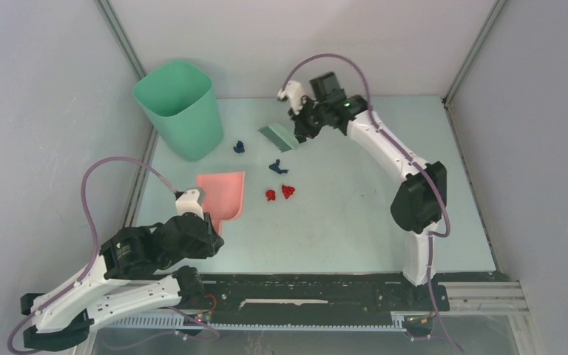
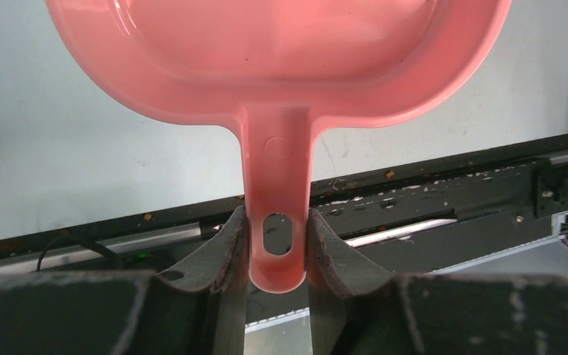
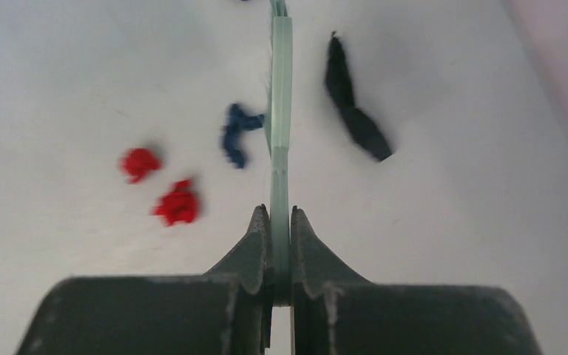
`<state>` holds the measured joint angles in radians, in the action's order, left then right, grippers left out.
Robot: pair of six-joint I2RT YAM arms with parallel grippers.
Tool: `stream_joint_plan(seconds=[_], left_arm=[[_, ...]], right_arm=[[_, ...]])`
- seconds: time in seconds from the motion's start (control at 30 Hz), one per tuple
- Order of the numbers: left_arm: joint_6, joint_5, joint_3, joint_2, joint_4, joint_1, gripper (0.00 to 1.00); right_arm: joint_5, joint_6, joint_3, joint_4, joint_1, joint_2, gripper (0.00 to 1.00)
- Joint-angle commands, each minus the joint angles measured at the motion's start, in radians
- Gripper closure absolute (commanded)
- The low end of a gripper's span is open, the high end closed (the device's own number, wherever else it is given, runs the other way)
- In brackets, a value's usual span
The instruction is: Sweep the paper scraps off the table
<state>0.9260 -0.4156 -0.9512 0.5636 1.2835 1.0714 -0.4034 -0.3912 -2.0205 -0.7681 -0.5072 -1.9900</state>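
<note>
Top external view suggests the sweeping has hardly begun: the small crumpled red and dark blue paper scraps [image 1: 288, 191] all lie loose on the pale mint-green table [image 1: 355, 214] near frame centre, none inside the pink plastic dustpan [image 1: 222, 194]. The left gripper [image 2: 277, 222] clamps the dustpan's handle, left of the scraps. The right gripper [image 3: 279, 214] pinches the flat green hand brush [image 1: 277, 137] just above them.

Around you stand three plain grey walls: the left wall [image 1: 37, 111], the back wall [image 1: 296, 37] and the right wall [image 1: 547, 148]. Slim metal posts [image 1: 122, 37] run up both back corners. The walls close in the pale mint table [image 1: 340, 222]; along its near edge you see a black mounting rail [image 1: 310, 290]. The light is soft and even across the whole enclosure, with only faint shadows.
</note>
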Motion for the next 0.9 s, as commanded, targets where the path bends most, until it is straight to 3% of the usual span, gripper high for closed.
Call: stream_joint_plan(seconds=[0.0, 0.13, 0.33, 0.5, 0.7, 0.87], left_arm=[[0.039, -0.001, 0.025, 0.025, 0.066, 0.005, 1.00], [0.041, 0.032, 0.059, 0.040, 0.077, 0.005, 1.00], [0.048, 0.058, 0.055, 0.031, 0.076, 0.005, 1.00], [0.054, 0.065, 0.042, 0.014, 0.099, 0.005, 1.00], [0.085, 0.038, 0.027, -0.017, 0.121, 0.005, 1.00], [0.106, 0.065, -0.019, -0.014, 0.128, 0.005, 1.00]], right_arm=[[0.296, -0.527, 0.095, 0.254, -0.132, -0.029, 1.00], [0.342, -0.744, 0.163, 0.511, -0.194, -0.076, 1.00], [0.377, -0.948, 0.120, 0.744, -0.251, -0.230, 1.00], [0.367, -1.090, 0.073, 0.837, -0.273, -0.339, 1.00], [0.199, -1.338, 0.264, 0.883, -0.276, -0.280, 1.00], [0.226, -1.569, 0.541, 0.817, -0.296, -0.110, 1.00]])
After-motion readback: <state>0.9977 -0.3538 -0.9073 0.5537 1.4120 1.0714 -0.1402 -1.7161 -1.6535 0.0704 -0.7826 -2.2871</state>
